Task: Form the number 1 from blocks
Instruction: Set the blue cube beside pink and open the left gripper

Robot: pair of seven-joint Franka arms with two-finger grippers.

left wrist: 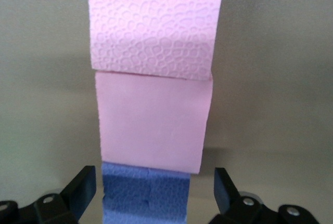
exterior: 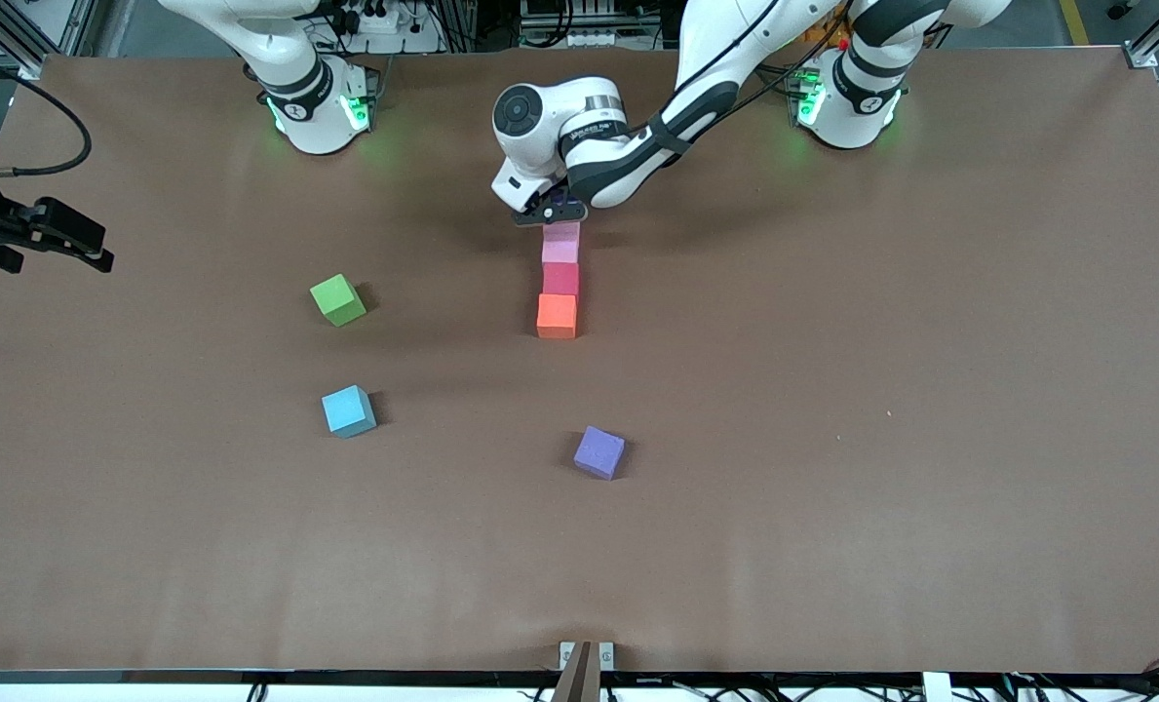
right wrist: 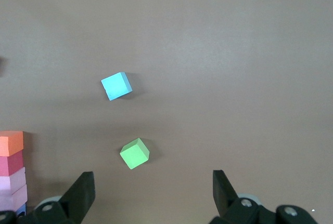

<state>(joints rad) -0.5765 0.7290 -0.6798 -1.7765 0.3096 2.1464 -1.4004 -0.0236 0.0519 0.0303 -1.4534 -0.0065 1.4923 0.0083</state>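
Note:
Several blocks lie in a touching column mid-table. The orange block is nearest the front camera. After it come a red block, a pink block and a second pink block. A blue-violet block ends the row against the pink one. My left gripper is open astride that last block, with a gap at each finger. A purple block lies alone, nearer the front camera. My right gripper hangs open and empty, high over the table.
A green cube and a light blue cube lie toward the right arm's end of the table. My black right gripper juts in at that end's edge. Bare brown table spreads toward the left arm's end.

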